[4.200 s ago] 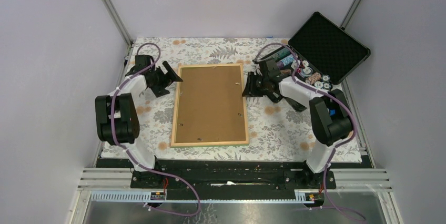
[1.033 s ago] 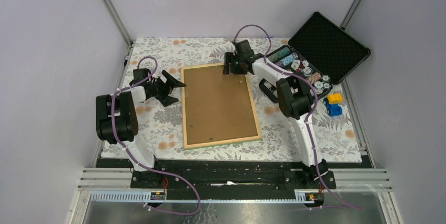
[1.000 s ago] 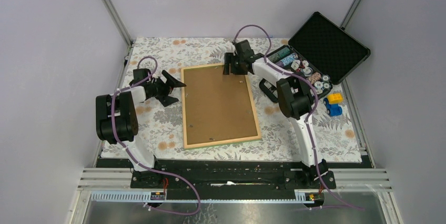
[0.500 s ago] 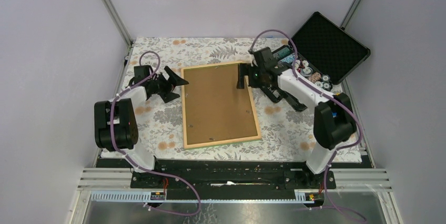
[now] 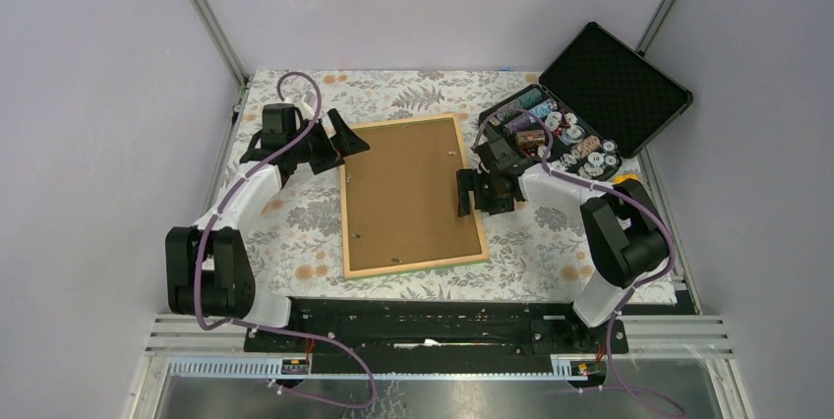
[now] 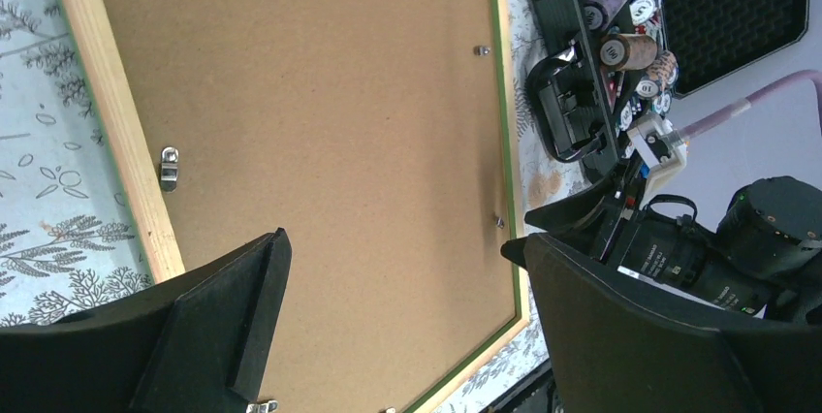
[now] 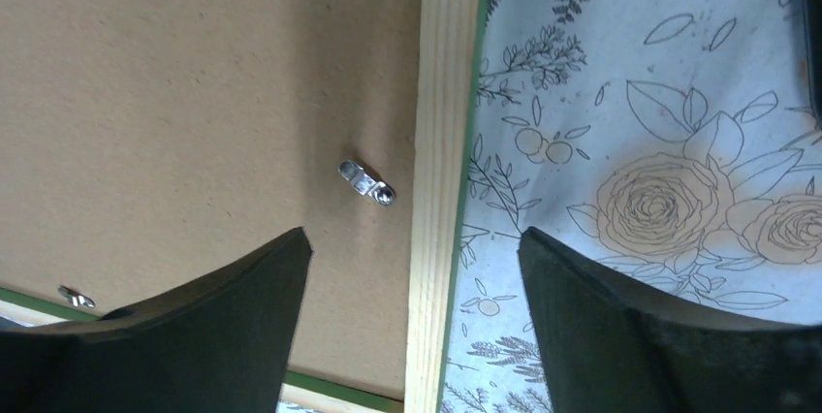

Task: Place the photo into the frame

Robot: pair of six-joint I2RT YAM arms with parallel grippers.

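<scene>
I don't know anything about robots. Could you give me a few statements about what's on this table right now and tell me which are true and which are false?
1. The frame lies face down, with its brown backing panel facing up. True.
2. The right tool is clamped shut on the frame. False: its jaws stand open, one on either side of the frame's wooden right edge, and it holds nothing.
3. The black case is closed. False: its lid is up and the chips inside are showing.
4. The left tool is open and empty, near the frame's far left corner. True.
</scene>
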